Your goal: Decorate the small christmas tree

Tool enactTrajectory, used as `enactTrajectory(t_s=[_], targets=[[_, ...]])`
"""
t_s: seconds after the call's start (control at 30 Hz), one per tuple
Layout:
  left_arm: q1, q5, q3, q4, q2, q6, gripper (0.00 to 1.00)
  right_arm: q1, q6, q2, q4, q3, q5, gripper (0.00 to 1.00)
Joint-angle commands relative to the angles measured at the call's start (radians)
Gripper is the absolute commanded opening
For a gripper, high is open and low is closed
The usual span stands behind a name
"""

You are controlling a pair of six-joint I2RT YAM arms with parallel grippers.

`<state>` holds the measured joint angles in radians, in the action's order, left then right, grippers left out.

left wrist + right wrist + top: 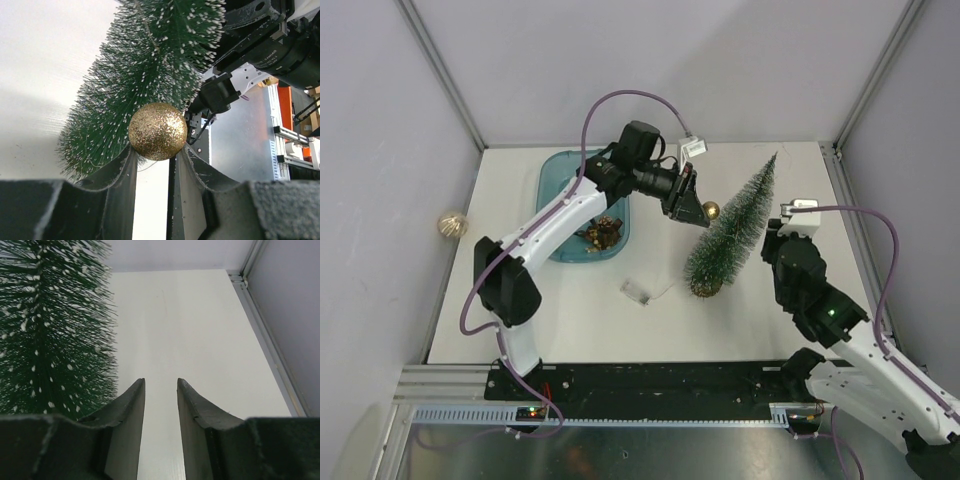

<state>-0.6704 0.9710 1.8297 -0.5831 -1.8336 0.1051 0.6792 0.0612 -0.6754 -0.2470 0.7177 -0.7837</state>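
Now: the step in hand, as I judge it, is to put one ornament on the small christmas tree.
Tree: it stands on its round brown base on the white surface, right of the middle, between the two arms.
Left tool: it is clamped on a gold glitter ball, pinched at the fingertips, just beside the bristles at about middle height of the tree.
Right tool: its jaws are apart with a narrow gap and nothing is between them. It is close against the other side of the tree; I cannot tell if it touches.
Hook or string: none is visible on the ball, so how it attaches I cannot say.
Good way: I would press the ball slowly into the bristles, deep enough that they carry it, and only then let the jaws go apart.
Support: the tree looks light, so the right tool should brace it against this sideways push.
Risk: if the ball is released too early, it may roll down to the surface.
Other ornaments: a gold ball is by the left wall, and pine cones lie in the blue tray behind the left arm.
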Motion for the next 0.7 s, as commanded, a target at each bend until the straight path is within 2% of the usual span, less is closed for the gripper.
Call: enactTrajectory(t_s=[0.0,0.5,0.67], targets=[[-0.018,-0.019,0.044,0.013,-0.025,-0.018,0.29,-0.014,0.023,-0.034,0.100,0.003,0.030,0.36],[-0.027,-0.045,0.063,0.026,-0.056,-0.037,0.29,-0.023,0.036,-0.049,0.135,-0.011,0.091,0.31],[-0.028,-0.055,0.039,0.035,-0.045,-0.039,0.34,-0.023,0.044,-0.068,0.151,-0.013,0.113,0.28]])
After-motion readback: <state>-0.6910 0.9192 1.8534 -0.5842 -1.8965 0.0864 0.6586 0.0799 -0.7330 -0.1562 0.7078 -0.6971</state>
